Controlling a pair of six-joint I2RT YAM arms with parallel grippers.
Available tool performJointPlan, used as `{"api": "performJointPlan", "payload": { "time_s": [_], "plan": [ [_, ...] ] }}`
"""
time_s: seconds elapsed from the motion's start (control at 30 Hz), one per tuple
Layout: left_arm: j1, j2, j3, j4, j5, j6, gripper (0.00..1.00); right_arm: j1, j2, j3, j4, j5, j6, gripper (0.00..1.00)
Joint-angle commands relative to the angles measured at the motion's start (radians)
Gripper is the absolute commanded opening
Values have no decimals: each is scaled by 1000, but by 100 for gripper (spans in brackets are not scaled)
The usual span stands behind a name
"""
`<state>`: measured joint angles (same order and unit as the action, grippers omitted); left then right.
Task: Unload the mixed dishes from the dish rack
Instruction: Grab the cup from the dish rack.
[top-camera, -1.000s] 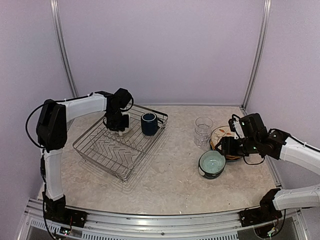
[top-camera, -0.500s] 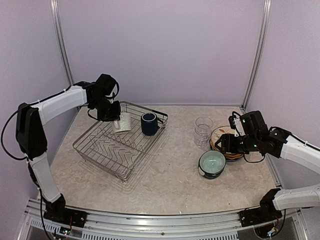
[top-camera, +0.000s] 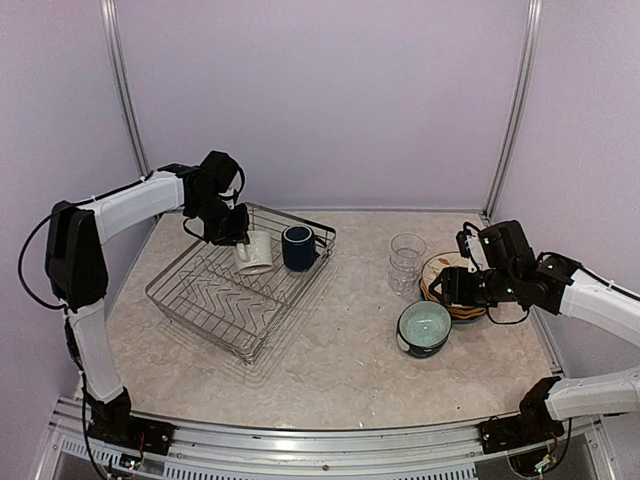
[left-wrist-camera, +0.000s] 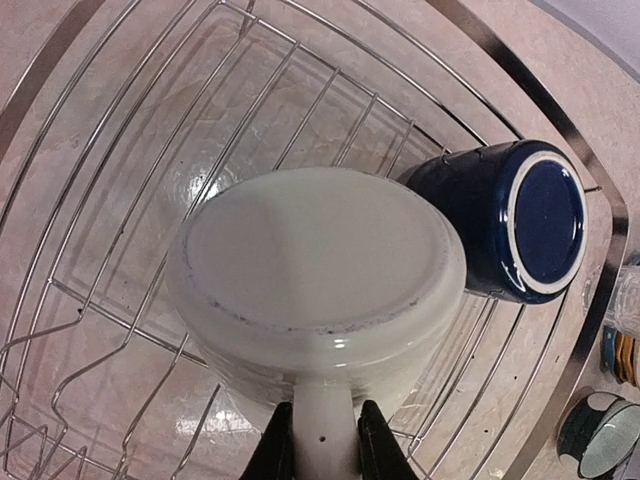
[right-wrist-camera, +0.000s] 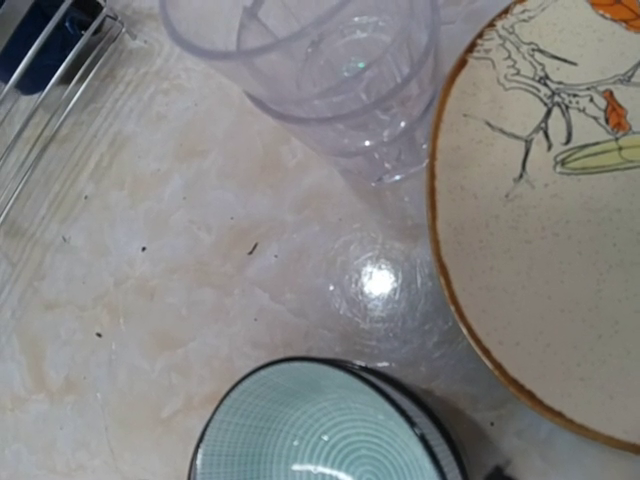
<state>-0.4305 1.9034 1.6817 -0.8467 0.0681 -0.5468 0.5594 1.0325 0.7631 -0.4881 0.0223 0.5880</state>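
Cream mug (left-wrist-camera: 320, 270) hangs over the dish rack (top-camera: 215, 295), its handle pinched by the left gripper (left-wrist-camera: 322, 450) for lift-out. The right gripper (top-camera: 447, 290) is part open.

cream plate (right-wrist-camera: 540, 250): cut by right edge | tumbler (right-wrist-camera: 330, 90): top cropped | teal bowl (right-wrist-camera: 320, 430): bottom cropped

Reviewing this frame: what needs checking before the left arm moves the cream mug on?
1. Left gripper shut on cream mug handle: ok.
2. Mug clear of dish rack wires: cannot tell.
3. Gap to navy mug: ok.
4. Bare table between rack and tumbler: ok.
5. Right gripper out of the way: ok.
6. Rack emptied: not ok, navy mug inside.
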Motion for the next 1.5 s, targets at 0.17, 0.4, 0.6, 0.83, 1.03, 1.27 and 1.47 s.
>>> {"api": "performJointPlan", "payload": {
  "time_s": [0.17,0.4,0.6,0.83,1.03,1.27,1.47],
  "plan": [
    [3,82,85,-20,29,40,9,-6,-16,4,1,12,-5,69],
    [-5,113,92,-47,43,53,25,-7,-24,3,-4,16,-8,69],
    [-7,147,119,-67,27,63,20,-7,-28,-10,1,13,-1,69],
    [5,204,202,-103,44,83,13,-8,-34,-19,2,9,6,69],
    [12,156,161,-71,31,77,0,-7,-34,-1,-10,30,-6,70],
    [55,53,123,-16,118,5,0,-7,6,37,8,65,-53,71],
    [72,-11,112,1,173,-6,0,-8,43,78,25,71,-83,71]
  ]
}}
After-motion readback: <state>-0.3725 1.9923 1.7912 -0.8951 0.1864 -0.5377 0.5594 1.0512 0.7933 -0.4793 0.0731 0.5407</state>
